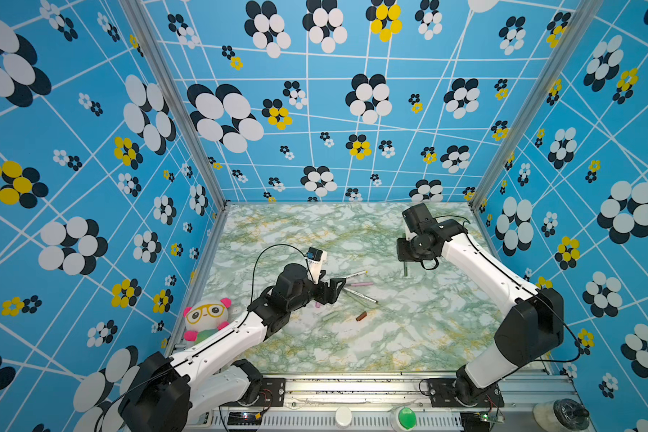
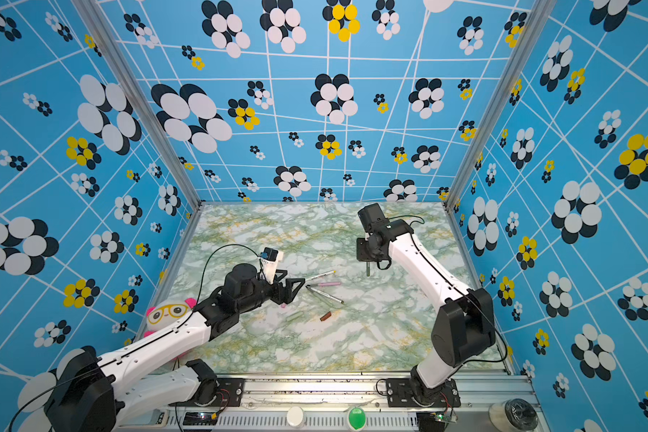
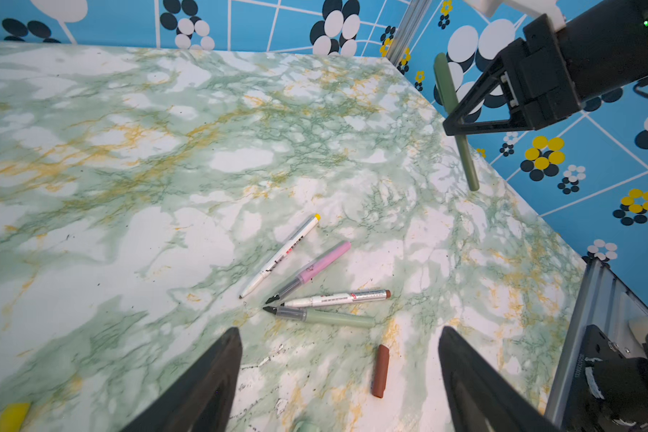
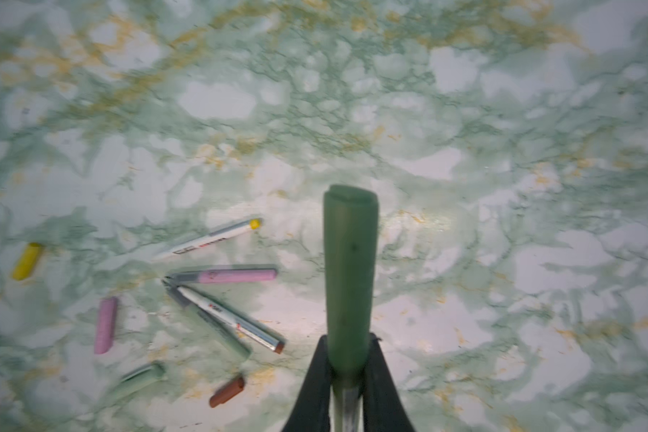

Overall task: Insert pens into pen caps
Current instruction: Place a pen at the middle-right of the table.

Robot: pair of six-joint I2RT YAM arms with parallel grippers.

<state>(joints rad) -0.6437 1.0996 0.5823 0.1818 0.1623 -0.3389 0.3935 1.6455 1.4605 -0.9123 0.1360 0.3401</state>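
Five pens, four loose caps. The right gripper (image 4: 349, 342) is clamped on the dark green pen (image 4: 348, 262), held roughly level above the marbled table (image 1: 390, 344), its blunt end toward the back.

The left gripper (image 3: 339, 336) stands wide apart, empty. Just ahead of its fingertips four uncapped pens fan out with their tips together:
- yellow-ended white pen (image 3: 281, 256)
- pink pen (image 3: 317, 267)
- brown-ended white pen (image 3: 337, 299)
- pale grey-green pen (image 3: 330, 317)

The brown cap (image 3: 380, 370) lies between its fingers' lines. The pink cap (image 4: 105, 324), pale green cap (image 4: 141, 377) and yellow cap (image 4: 27, 261) lie nearby.
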